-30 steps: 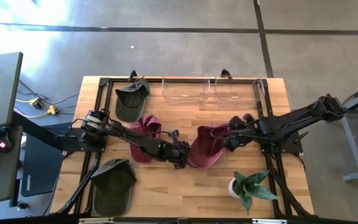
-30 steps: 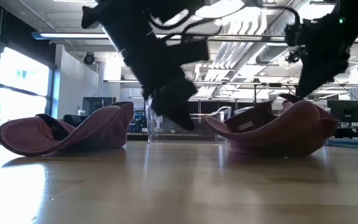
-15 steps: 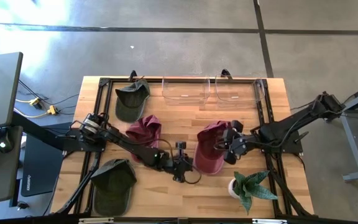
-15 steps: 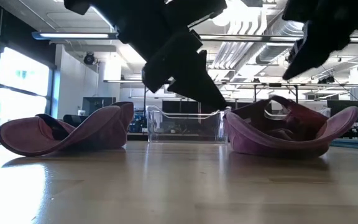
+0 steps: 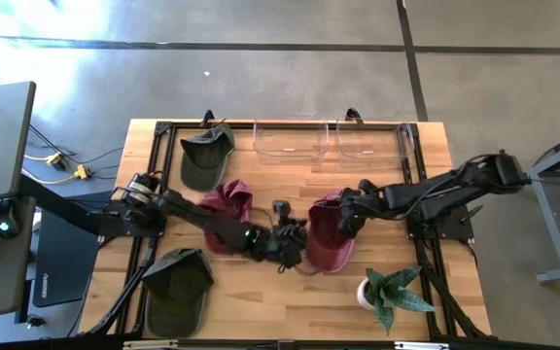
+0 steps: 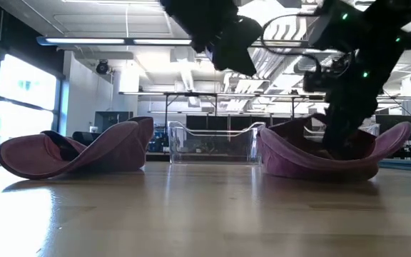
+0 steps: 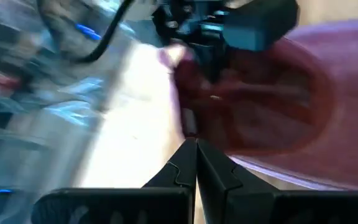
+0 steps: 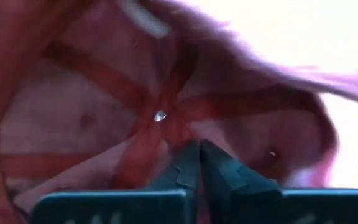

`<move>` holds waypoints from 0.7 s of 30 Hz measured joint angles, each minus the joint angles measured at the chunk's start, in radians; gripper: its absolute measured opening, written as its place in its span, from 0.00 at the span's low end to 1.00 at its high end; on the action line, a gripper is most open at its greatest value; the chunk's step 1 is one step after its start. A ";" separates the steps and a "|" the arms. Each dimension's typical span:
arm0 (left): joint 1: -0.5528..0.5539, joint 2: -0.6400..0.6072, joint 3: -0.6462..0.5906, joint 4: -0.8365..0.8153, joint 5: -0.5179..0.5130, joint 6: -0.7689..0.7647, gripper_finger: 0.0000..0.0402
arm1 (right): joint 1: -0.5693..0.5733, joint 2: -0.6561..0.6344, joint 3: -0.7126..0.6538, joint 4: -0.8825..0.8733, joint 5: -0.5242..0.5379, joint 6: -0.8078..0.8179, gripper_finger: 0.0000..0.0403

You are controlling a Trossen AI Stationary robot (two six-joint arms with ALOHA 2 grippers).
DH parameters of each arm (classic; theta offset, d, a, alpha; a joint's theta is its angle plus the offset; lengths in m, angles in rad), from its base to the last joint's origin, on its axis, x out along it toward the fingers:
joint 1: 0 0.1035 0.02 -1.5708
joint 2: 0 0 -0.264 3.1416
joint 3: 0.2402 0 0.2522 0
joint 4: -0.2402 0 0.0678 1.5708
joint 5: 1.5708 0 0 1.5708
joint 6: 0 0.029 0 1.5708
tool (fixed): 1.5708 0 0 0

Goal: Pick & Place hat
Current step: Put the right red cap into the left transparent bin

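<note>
Right wrist view puts me inside the upturned maroon hat: my right gripper has its fingers pressed together with nothing visibly between them, tips down among the crossing seams of the crown. From the left wrist camera, my left gripper is pressed together too, holding nothing, aimed at that same hat with the right arm's gripper standing in it. Going overhead, I see the left gripper just beside the hat's left edge and the right gripper over its upper part, near the middle of the table. Counting from above: two maroon hats, the second lying under the left arm, and two dark green hats, one at the far left corner and one at the near left. I also count two clear bins along the far edge and one potted plant near right. Table-level, I get only the two maroon hats and one bin between them; the green hats and the plant don't show there.
</note>
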 joint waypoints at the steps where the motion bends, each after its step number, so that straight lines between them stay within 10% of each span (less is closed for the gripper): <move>1: 0.024 0.000 0.021 -0.037 0.086 -0.009 0.01 | -0.005 0.021 0.001 0.005 -0.015 -0.015 0.02; 11: 0.292 0.042 0.051 0.018 0.741 -0.051 0.15 | -0.003 0.009 0.001 -0.048 -0.004 -0.056 0.01; 21: 0.355 0.142 0.044 0.086 0.680 -0.092 0.51 | 0.020 -0.067 0.001 -0.036 -0.005 -0.074 0.00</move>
